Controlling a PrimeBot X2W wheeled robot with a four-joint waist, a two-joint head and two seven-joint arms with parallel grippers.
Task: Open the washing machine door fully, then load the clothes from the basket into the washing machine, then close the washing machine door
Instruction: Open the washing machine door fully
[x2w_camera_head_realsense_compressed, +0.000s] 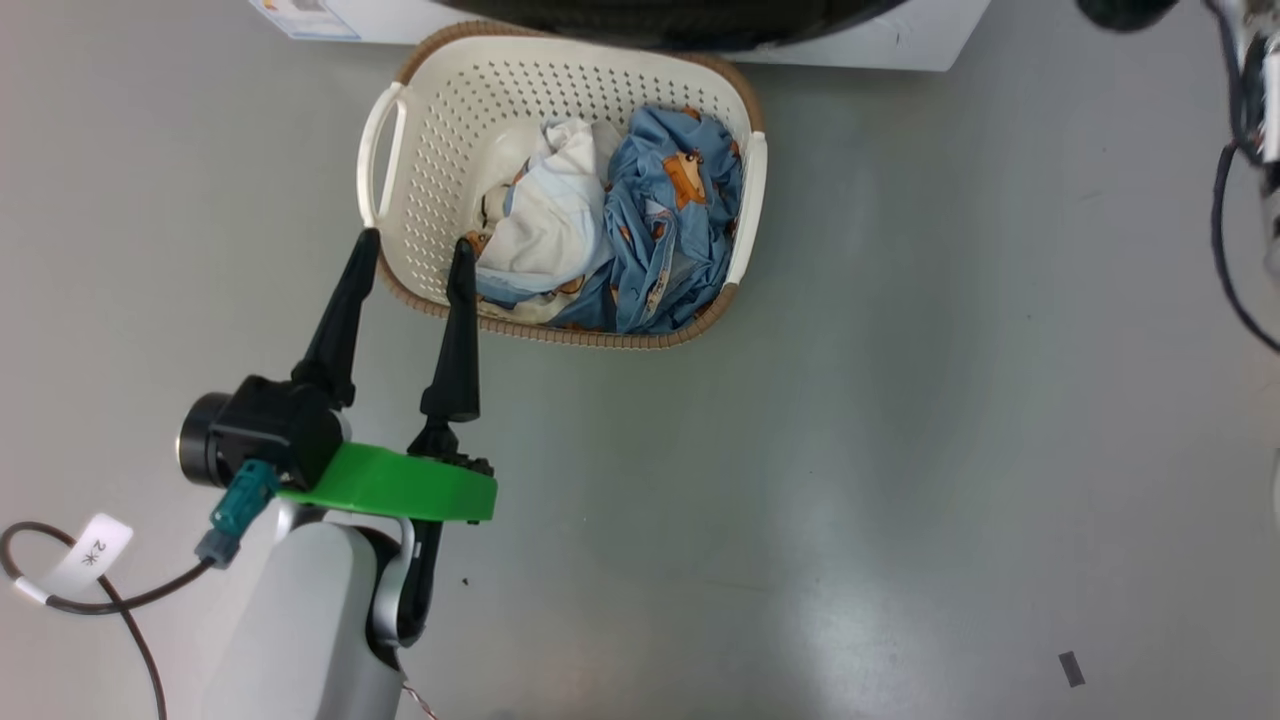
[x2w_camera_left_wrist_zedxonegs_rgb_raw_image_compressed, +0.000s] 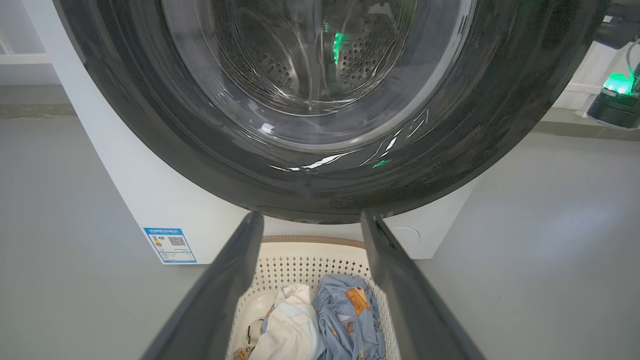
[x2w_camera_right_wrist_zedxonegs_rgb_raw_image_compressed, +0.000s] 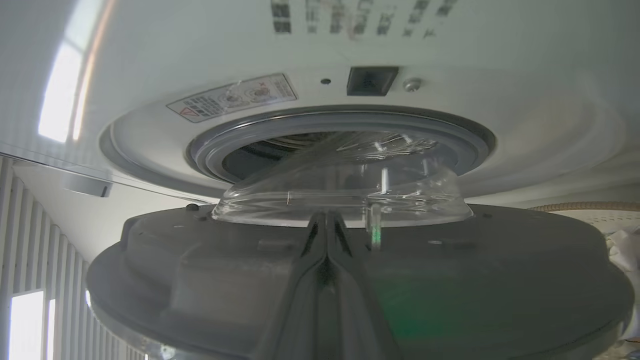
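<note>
Head view gives us the basket (x2w_camera_head_realsense_compressed: 560, 338) on the grey floor (x2w_camera_head_realsense_compressed: 900, 420), just in front of the white washing machine (x2w_camera_head_realsense_compressed: 880, 45), with the black edge of the door (x2w_camera_head_realsense_compressed: 680, 30) reaching over the basket's far rim. We see the clothes (x2w_camera_head_realsense_compressed: 620, 240) heaped toward the basket's right side: a white cloth (x2w_camera_head_realsense_compressed: 550, 215) lying against the blue fabric (x2w_camera_head_realsense_compressed: 675, 200) with its orange-brown figures. Our left gripper (x2w_camera_head_realsense_compressed: 415, 240) stands at the basket's near left corner with its jaws spread wide and nothing between them. One finger lies outside the rim and the other over the inside, its tip beside the white cloth. We cannot tell whether that tip touches the cloth.

Left wrist view looks past those spread fingers at the door's black ring and clear glass bowl (x2w_camera_left_wrist_zedxonegs_rgb_raw_image_compressed: 310, 65). The basket and clothes sit low between the fingers, and a blue energy sticker (x2w_camera_left_wrist_zedxonegs_rgb_raw_image_compressed: 170, 245) marks the machine's lower front.

Right wrist view shows our right gripper (x2w_camera_right_wrist_zedxonegs_rgb_raw_image_compressed: 326, 220) with its fingers pressed together and gripping nothing. They lie along the grey inner face of the door, tips at the foot of the glass bowl. Beyond, the door stands part open from the grey gasket (x2w_camera_right_wrist_zedxonegs_rgb_raw_image_compressed: 345, 120) and the dark drum (x2w_camera_right_wrist_zedxonegs_rgb_raw_image_compressed: 250, 156).
</note>
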